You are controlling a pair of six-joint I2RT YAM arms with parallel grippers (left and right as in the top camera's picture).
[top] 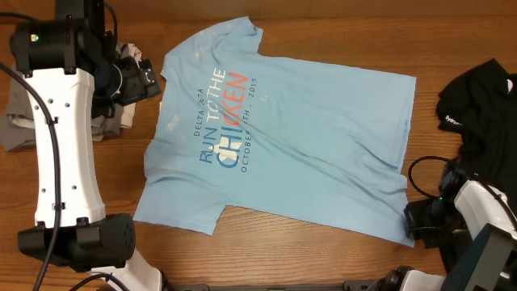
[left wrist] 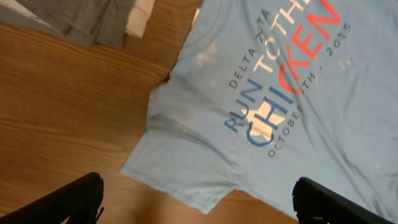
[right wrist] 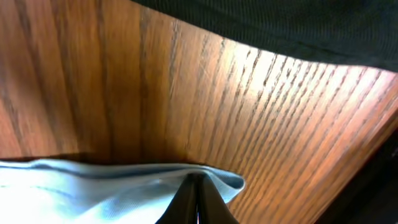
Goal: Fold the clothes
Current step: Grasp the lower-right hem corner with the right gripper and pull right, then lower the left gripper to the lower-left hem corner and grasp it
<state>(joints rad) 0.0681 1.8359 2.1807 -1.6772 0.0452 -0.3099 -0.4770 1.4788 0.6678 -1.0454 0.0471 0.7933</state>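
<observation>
Snapshot: found right hand (right wrist: 198,190) pinched shut on a hem corner of the light blue T-shirt (top: 307,121), low against the bench (top: 323,32). Found left hand (left wrist: 199,205) wide open, gripping nothing, hovering at the collar-and-sleeve end. Saw T-shirt spread flat mid-bench, print up, lettering readable. Noted grey clothes (top: 16,121) just past the left hand, black garment (top: 477,97) near the right hand.

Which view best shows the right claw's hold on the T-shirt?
Right wrist: the shut right claw pinches the T-shirt edge up close. Overhead shows it small at the hem corner; left wrist misses it.
</observation>
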